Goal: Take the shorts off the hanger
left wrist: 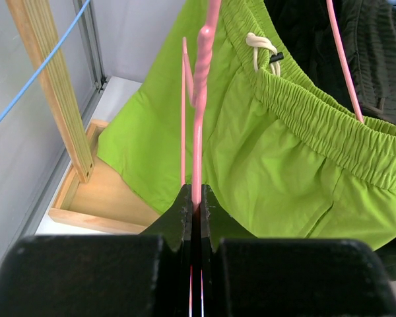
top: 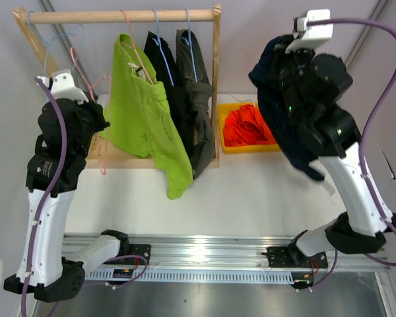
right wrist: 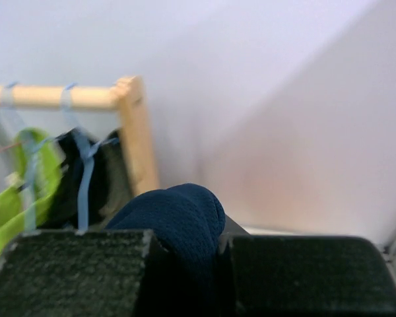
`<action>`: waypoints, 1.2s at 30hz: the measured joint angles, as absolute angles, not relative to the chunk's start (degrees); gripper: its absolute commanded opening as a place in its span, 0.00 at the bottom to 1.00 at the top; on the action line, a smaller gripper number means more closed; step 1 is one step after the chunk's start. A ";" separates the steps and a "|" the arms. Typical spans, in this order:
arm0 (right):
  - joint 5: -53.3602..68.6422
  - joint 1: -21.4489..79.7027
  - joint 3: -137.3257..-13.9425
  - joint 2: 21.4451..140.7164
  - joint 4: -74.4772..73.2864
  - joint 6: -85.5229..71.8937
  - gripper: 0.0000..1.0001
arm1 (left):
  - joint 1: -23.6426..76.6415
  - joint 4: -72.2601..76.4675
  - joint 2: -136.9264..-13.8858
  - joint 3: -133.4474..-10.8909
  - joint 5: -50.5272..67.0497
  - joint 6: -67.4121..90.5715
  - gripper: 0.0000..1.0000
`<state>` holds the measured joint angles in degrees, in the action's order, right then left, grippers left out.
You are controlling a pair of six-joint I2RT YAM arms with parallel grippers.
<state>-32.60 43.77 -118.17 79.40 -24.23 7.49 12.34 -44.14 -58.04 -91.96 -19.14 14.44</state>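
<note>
Lime green shorts [top: 147,120] hang on a pink hanger [top: 137,54] from the wooden rack's rod [top: 122,16]; black shorts [top: 168,79] and olive-grey shorts [top: 199,99] hang beside them on blue hangers. Orange shorts [top: 247,125] lie in the yellow bin [top: 222,144]. My left gripper [left wrist: 197,205] is shut on a bare pink hanger [left wrist: 198,112] in front of the green shorts [left wrist: 284,158]. My right gripper [right wrist: 198,231] is shut on the navy blue shorts [right wrist: 178,221] and holds them up right of the rack, above the bin; they dangle below the arm [top: 280,125].
The rack's wooden base tray [left wrist: 99,195] and upright post [left wrist: 53,86] stand left of the green shorts. An empty blue hanger [top: 53,46] hangs at the rod's left end. A wall runs close on the right. An aluminium rail [top: 204,254] carries the arm bases.
</note>
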 measured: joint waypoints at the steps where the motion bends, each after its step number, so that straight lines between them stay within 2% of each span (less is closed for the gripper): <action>1: -31.16 41.06 -120.75 81.56 -24.47 7.73 0.00 | 12.34 -44.03 -58.08 -91.96 -19.14 14.44 0.00; 6: -26.11 29.39 -129.54 88.38 -25.89 7.57 0.00 | 12.34 -43.81 -58.74 -91.92 -19.11 14.44 0.00; 10: -23.83 22.76 -127.76 88.23 -24.73 5.87 0.00 | 12.34 -43.70 -58.83 -91.74 -19.16 14.37 0.00; 16: -18.24 15.73 -99.70 79.66 -12.93 -1.30 0.00 | 12.34 -43.03 -59.68 -91.77 -19.46 14.33 0.00; 20: -12.29 12.69 -84.05 82.28 -5.08 -7.01 0.00 | 12.34 -43.16 -63.42 -94.98 -19.70 14.33 0.00; 23: -7.35 10.55 -80.79 90.61 -0.86 -10.50 0.00 | 12.34 -43.51 -65.95 -97.60 -19.97 14.02 0.00; 27: -2.70 8.64 -82.70 101.91 0.86 -13.19 0.00 | 12.36 -44.58 -68.99 -103.81 -20.95 12.86 0.00; 28: -1.76 8.29 -83.57 104.51 0.69 -13.76 0.26 | 12.36 -44.69 -69.63 -105.54 -21.26 12.38 0.00; 29: -1.28 8.14 -83.94 105.78 0.60 -14.35 0.73 | 12.36 -44.75 -70.15 -107.18 -21.54 11.92 0.00; 30: -0.80 8.08 -84.20 106.91 0.32 -14.96 0.99 | 12.34 -44.97 -70.63 -108.64 -21.85 11.68 0.00; 36: 0.45 8.19 -82.94 107.53 -2.66 -17.50 0.99 | 8.75 -45.63 -77.78 -121.49 -20.75 10.41 0.00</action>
<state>0.45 8.19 -82.94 107.53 -2.66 -17.50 8.75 -45.63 -77.78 -121.49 -20.75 10.41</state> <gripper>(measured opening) 0.992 0.034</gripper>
